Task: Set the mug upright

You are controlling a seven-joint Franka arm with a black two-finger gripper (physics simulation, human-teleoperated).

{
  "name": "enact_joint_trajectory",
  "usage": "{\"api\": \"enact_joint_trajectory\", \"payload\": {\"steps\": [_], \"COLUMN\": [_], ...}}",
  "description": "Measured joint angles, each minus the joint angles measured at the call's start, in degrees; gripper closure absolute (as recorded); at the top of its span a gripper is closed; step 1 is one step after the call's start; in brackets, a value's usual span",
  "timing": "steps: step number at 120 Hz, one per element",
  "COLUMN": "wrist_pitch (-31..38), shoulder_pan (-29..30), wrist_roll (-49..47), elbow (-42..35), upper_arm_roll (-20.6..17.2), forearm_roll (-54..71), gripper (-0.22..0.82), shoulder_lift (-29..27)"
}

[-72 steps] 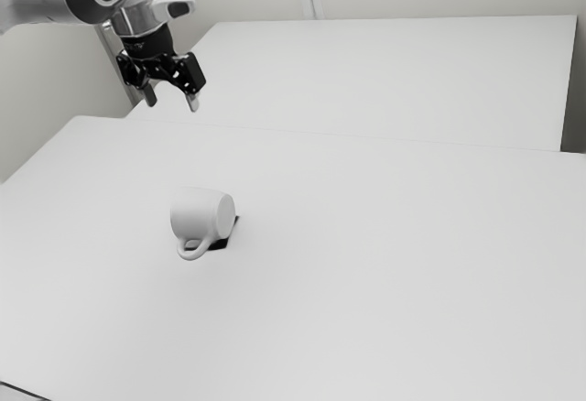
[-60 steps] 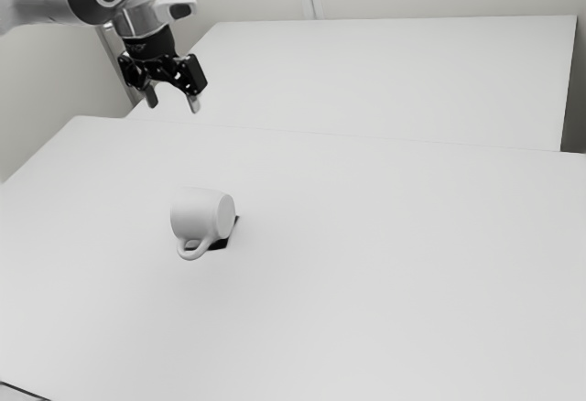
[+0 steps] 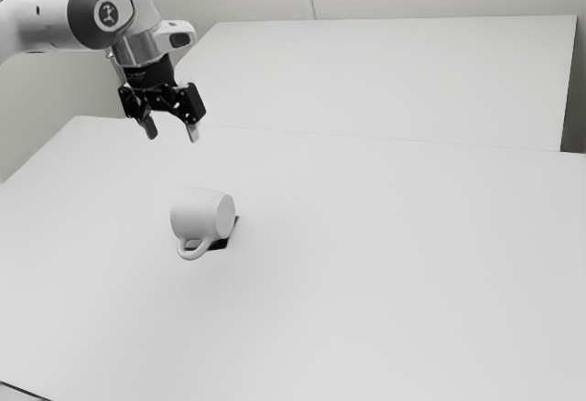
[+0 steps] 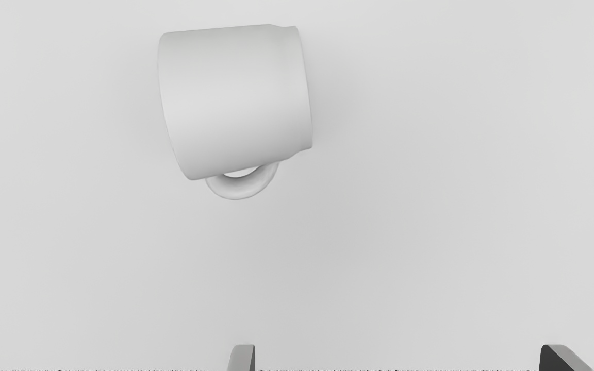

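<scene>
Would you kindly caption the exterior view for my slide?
Open gripper hovering above a table, mug on its side.

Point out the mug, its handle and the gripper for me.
White mug (image 3: 197, 213), exterior view: side wall.
Mug handle (image 4: 236, 189), wrist view: bend of the loop.
Black two-finger gripper (image 3: 172, 134), exterior view: midway between fingertips.
</scene>
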Motion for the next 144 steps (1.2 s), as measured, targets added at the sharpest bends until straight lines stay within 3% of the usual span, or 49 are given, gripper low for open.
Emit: {"api": "enact_joint_trajectory", "payload": {"steps": [37, 66, 101, 144], "wrist_pitch": [4.80, 10.57, 15.37, 14.35], "shoulder_pan": [6.80, 18.81, 23.73, 26.54], "wrist_roll": [2.57, 8.87, 24.04, 41.85], "elbow": [-3.90, -4.41, -4.32, -4.28], "upper_arm_roll": [0.05, 0.02, -0.15, -0.19], "forearm_roll": [-2.47, -7.53, -20.19, -37.27], "gripper": [0.00, 0.00, 0.00, 0.00], "shoulder_lift": [3.44, 9.68, 15.47, 22.97]}}
